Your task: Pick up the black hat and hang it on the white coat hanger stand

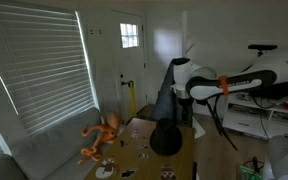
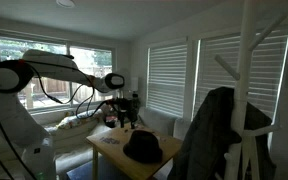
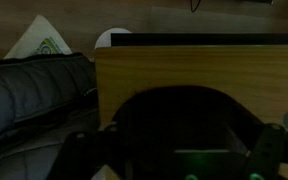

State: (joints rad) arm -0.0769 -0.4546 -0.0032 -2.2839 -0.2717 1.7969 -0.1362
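Black hat (image 2: 142,147) on tabletop (image 3: 134,70), lower centre of frame, crown up. Soft, light, with floppy brim: pinch at crown. End effector (image 3: 174,158) apparently spread, empty; wrist view is dim. White coat hanger stand (image 2: 250,60) at right edge.

White blinds (image 1: 39,60) hang beside a windowed door (image 1: 131,72)

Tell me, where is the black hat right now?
The black hat sits on the wooden table in both exterior views, close beside the hanging dark jacket.
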